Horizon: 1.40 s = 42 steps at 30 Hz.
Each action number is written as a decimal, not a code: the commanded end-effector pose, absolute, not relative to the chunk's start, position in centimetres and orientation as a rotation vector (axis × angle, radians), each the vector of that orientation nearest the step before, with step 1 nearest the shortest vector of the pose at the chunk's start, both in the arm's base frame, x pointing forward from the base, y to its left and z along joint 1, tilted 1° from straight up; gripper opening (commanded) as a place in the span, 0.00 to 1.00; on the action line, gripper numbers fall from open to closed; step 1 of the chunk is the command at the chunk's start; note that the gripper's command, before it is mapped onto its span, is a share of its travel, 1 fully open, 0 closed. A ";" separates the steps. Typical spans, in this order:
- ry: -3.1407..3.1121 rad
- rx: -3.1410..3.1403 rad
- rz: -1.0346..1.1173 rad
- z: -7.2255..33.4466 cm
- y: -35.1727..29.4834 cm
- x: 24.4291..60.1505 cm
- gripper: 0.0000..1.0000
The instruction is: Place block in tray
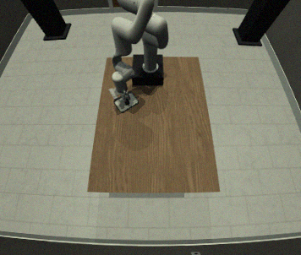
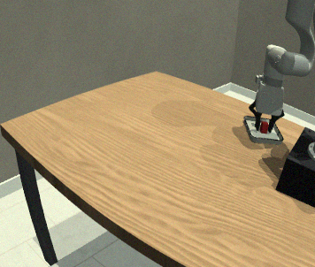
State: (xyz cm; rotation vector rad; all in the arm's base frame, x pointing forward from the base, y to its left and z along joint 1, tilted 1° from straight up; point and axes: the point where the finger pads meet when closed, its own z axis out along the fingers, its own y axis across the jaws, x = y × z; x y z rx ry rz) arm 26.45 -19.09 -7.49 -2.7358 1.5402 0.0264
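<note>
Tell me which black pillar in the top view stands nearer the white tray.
The pillar at picture-left; the tray lies on that side of the table, far from the other pillar.

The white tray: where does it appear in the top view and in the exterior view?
Top view: white tray lies upper left of centre, under the gripper.
Exterior view: the tray is at right, mid-height, holding the red block.
Shared landmark: the black base next to it.

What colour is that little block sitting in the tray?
Red. The block shows best in the exterior view, between the jaws, inside the white tray.
</note>
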 end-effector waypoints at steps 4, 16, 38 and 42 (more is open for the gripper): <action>1.540 -2.736 0.023 -7.4 -19.1 26.5 0.47; 1.540 -2.736 0.023 -6.2 -19.2 26.5 0.47; 1.540 -2.736 0.023 -1.4 -19.2 26.6 0.47; 1.540 -2.736 0.023 -1.3 -19.2 26.6 0.47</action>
